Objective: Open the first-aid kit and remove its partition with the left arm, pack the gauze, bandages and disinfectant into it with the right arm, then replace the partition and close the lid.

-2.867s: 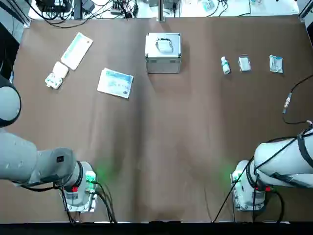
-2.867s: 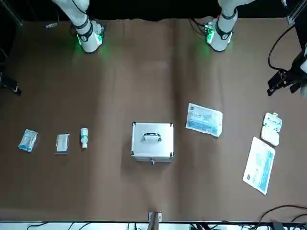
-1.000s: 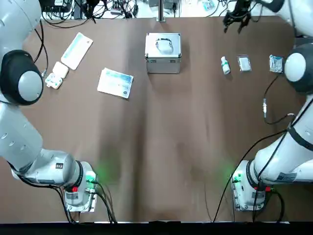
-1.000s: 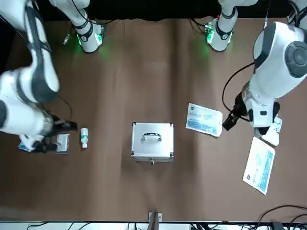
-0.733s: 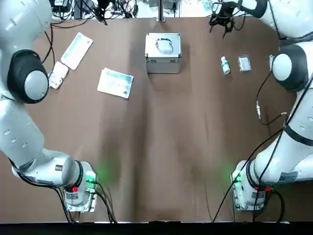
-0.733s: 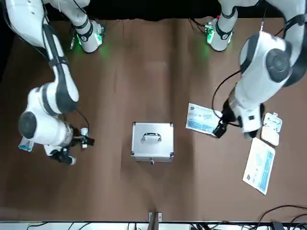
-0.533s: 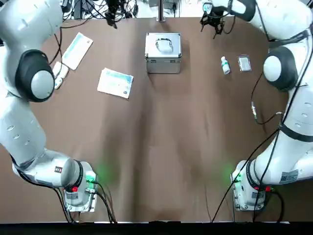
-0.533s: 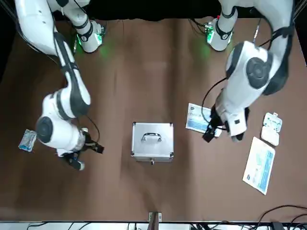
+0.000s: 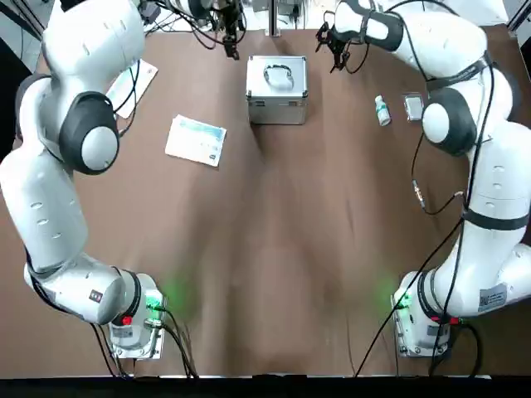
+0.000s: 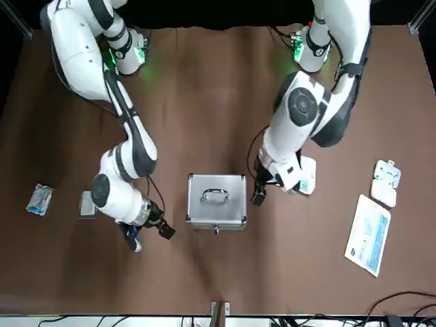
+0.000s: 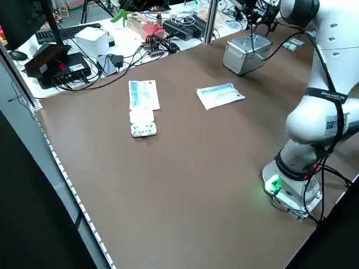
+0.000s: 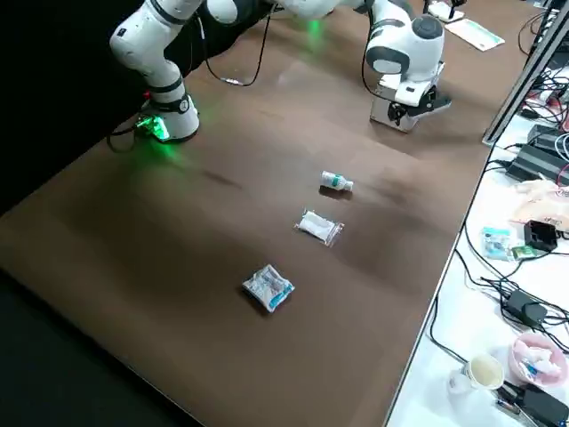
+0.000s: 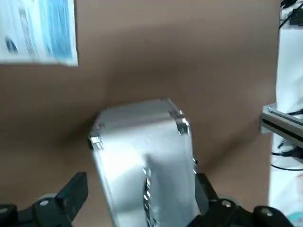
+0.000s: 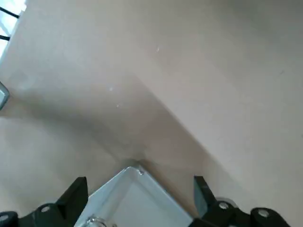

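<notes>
The left gripper (image 9: 230,37) hangs at the top of the overhead frame, just left of the first-aid kit (image 9: 277,89), its fingers (image 13: 71,196) spread wide with nothing between them. The right gripper (image 9: 332,46) hangs just right of the kit's far edge, likewise spread and empty. Both arms stretch the whole length of the desk (image 9: 274,249) from their bases at the bottom of the frame: the left arm (image 9: 79,133) curves up the left side, the right arm (image 9: 473,166) up the right with its thin black cable.

The kit stands shut at top centre, lid (image 10: 216,196) on and loop handle lying flat. The disinfectant (image 9: 382,110) lies right of it, beside a small clear packet (image 9: 415,107).

The right side view shows a further blue-white packet (image 12: 268,288) in that row. The left side view alone shows a flat blue-white packet (image 11: 220,95), a long leaflet (image 11: 143,94) and a blister pack (image 11: 142,129) unobstructed.
</notes>
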`<state>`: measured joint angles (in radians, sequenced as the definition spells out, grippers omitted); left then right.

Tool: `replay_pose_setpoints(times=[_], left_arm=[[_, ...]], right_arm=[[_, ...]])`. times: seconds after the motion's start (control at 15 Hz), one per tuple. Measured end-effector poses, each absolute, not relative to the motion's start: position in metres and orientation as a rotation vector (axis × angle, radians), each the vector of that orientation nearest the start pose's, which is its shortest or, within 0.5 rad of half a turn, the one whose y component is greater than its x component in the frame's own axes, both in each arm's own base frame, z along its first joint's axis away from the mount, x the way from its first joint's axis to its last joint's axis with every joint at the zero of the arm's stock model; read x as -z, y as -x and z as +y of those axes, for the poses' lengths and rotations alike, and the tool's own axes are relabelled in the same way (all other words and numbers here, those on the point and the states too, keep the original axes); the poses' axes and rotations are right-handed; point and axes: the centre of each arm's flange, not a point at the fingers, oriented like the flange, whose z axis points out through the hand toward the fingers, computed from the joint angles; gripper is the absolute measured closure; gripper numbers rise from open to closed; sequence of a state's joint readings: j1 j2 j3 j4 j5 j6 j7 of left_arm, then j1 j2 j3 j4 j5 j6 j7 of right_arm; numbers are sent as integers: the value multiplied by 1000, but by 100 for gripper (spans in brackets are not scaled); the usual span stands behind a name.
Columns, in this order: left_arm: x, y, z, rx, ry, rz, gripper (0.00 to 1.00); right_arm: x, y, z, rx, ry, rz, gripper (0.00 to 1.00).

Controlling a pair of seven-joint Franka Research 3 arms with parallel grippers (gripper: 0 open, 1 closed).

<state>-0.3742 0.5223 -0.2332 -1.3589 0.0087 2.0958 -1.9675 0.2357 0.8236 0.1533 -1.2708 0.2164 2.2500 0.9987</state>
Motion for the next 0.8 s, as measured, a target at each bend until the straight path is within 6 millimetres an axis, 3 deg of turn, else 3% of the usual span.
replay_pose_setpoints(times=[0.4,0.8], left_arm=[[-424,-599,-443,-126,2481,-2343,0],[-396,-596,-474,-13,2436,-2422,0]], right_arm=[[-234,-724,299,-143,2536,1222,1],[-208,-714,315,-346,2410,1309,2]])
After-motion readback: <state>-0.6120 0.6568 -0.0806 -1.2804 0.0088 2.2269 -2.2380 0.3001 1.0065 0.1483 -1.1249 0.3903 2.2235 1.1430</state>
